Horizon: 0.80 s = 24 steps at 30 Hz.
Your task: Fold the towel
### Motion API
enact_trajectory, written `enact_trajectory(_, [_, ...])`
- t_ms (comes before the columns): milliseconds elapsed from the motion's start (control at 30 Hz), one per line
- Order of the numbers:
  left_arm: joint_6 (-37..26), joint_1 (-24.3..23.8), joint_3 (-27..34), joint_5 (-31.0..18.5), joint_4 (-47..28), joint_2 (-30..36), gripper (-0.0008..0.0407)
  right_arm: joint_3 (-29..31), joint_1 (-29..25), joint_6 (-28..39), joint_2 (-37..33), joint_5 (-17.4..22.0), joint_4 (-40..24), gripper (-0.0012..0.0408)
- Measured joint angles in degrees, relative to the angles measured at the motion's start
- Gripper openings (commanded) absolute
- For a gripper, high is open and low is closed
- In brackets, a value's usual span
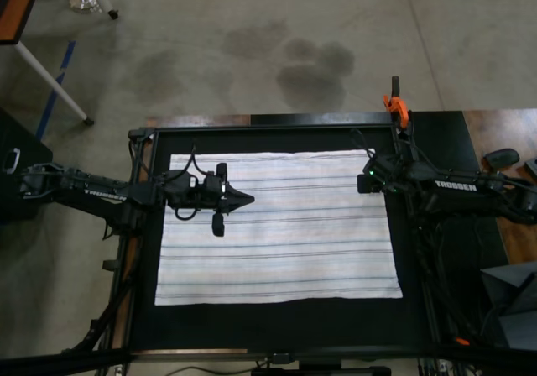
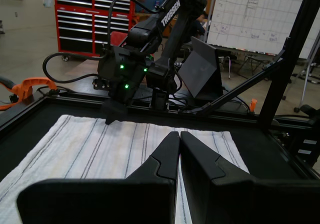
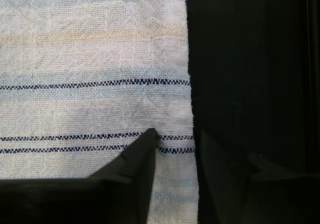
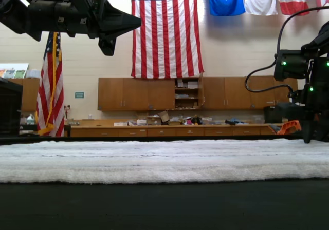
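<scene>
Flat towel (image 3: 90, 59); edge between right fingers (image 3: 135, 169).

Towel (image 3: 95, 59) of coarse, visibly woven white cloth with thin dark stripes, lay on a matt black tabletop (image 1: 277, 321), both hands looked matt black plastic, left hand (image 2: 179, 149), right hand (image 3: 175, 149)

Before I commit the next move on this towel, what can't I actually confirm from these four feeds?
- Right gripper contact with the towel: the right wrist view shows it straddling the edge, but not whether it touches; in the exterior view it is cut off at the frame's right edge.
- Towel's far corners: in the left wrist view the left gripper blocks the near cloth.
- Towel flatness: the exterior view is edge-on.
</scene>
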Motion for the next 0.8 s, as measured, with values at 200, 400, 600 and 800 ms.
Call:
enact_trajectory(200, [0.0, 0.0, 0.0, 0.0, 0.0, 0.0, 0.0, 0.0, 0.0, -2.4, 0.0, 0.2, 0.0, 0.0002])
enact_trajectory(400, [-0.3, 0.0, 0.0, 0.0, 0.0, 0.0, 0.0, 0.6, 0.0, -2.4, 0.0, 0.2, -1.6, -0.0005])
enact_trajectory(600, [-3.0, 0.0, 0.0, 0.0, 0.0, 0.0, 0.0, 4.2, 0.0, -3.4, 0.0, 1.4, -10.4, 0.0002])
enact_trajectory(800, [-3.0, -0.1, 0.0, 0.0, 0.0, 0.0, 0.0, 6.7, 0.4, -4.2, -0.2, 1.6, -13.8, -0.0002])
